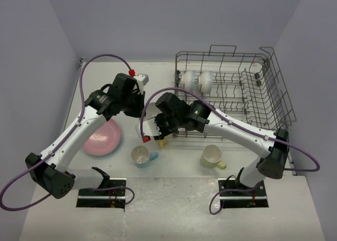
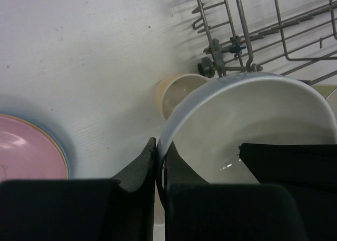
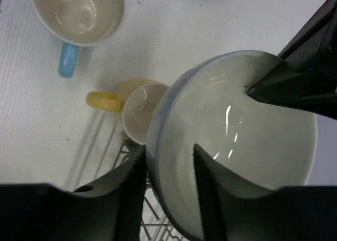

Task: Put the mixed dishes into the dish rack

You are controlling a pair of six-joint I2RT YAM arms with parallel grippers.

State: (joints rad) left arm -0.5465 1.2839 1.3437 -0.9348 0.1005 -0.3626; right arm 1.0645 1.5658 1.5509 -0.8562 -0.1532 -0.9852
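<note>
From above, both arms meet over the counter [image 1: 176, 170] at nine o'clock of the dish rack [image 1: 247, 100], which holds two white bowls [image 1: 198, 81]. Left wrist: the left claw [image 2: 158, 147] pinches a third white bowl [image 2: 253, 120] by its rim. Right wrist: the right claw [image 3: 168, 149] is closing on the same bowl's seven-o'clock edge.

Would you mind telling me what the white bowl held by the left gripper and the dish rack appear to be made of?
The white bowl: probably glazed ceramic, though hard plastic is possible; its smooth inside shows sharp glossy highlights. The dish rack: grey metal wire, apparently matte or coated; thin bent rods without shine.
</note>
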